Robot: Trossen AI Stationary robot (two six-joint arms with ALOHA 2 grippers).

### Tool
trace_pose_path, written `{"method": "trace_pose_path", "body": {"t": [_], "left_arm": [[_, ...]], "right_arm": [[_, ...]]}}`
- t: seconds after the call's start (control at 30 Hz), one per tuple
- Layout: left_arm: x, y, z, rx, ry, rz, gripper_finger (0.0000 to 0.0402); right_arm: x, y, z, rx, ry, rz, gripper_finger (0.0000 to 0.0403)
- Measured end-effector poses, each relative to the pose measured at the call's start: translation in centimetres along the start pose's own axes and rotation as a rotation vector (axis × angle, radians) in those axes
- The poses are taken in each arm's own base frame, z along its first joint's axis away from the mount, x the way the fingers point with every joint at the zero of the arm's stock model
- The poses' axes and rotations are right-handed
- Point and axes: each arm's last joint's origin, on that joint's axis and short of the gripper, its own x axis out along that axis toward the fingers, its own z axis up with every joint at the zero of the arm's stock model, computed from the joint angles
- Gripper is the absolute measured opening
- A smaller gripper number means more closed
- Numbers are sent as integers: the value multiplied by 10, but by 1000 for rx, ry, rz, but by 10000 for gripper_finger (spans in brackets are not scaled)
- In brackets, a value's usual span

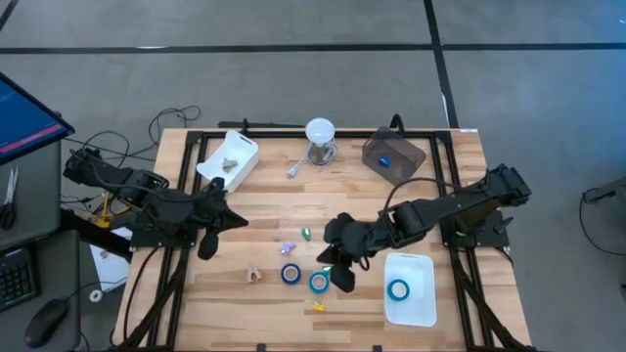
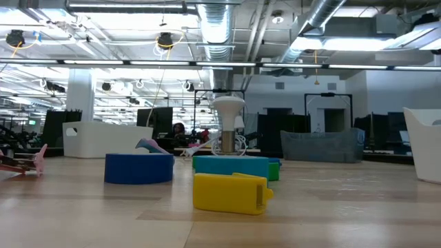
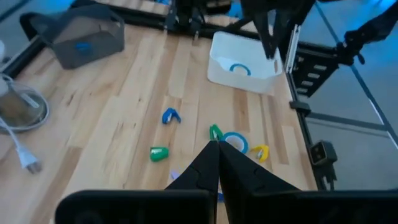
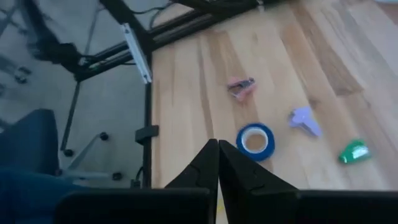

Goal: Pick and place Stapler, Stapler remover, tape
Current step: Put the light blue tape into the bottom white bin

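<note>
High view: we count three blue tape rolls. One roll (image 1: 398,288) lies in the white tray (image 1: 419,311) at 5 o'clock on the table; a dark blue roll (image 1: 291,274) and a lighter blue roll (image 1: 319,283) lie side by side on the wood near 6 o'clock. The right gripper (image 1: 344,278) hangs just beside the lighter roll, fingers pressed together, holding nothing. The left gripper (image 1: 205,244) waits at 9 o'clock, likewise clenched and empty. We note two more containers: a white bin (image 1: 231,159) at 11 o'clock and a grey bin (image 1: 395,154) at 1 o'clock, with a white lamp-like stand (image 1: 320,141) between them. We count five small pieces near the rolls: pink (image 1: 253,276), purple (image 1: 288,248), green (image 1: 306,233), green (image 1: 326,270), yellow (image 1: 318,306).

Low view: a yellow piece (image 2: 229,192) in front, two rolls behind it.

Left wrist view: fingers (image 3: 205,169) shut; one roll in the far tray, one on the wood.

Right wrist view: fingers (image 4: 205,168) shut; one dark blue roll ahead.
</note>
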Motion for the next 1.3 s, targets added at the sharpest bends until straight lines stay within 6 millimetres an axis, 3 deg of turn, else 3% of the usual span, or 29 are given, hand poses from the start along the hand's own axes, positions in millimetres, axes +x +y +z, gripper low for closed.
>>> {"method": "trace_pose_path", "body": {"t": [0.33,0.57,0.67,0.93,1.07,1.3], "left_arm": [[0,0,2,-5,-23,21,3],[0,1,1,-5,-22,22,3],[-1,1,1,-5,-24,20,3],[-7,2,1,-9,-25,-13,3],[-8,2,1,-11,-27,-26,3],[-9,3,1,-13,-33,-28,3]], "right_arm": [[4,-6,10,-116,-45,26,1],[33,-2,-1,-122,-18,20,0],[60,0,-9,-122,13,18,0],[99,12,-26,-149,116,19,1],[103,12,-31,-181,186,-9,26],[100,-8,-43,-163,330,-187,106]]}}
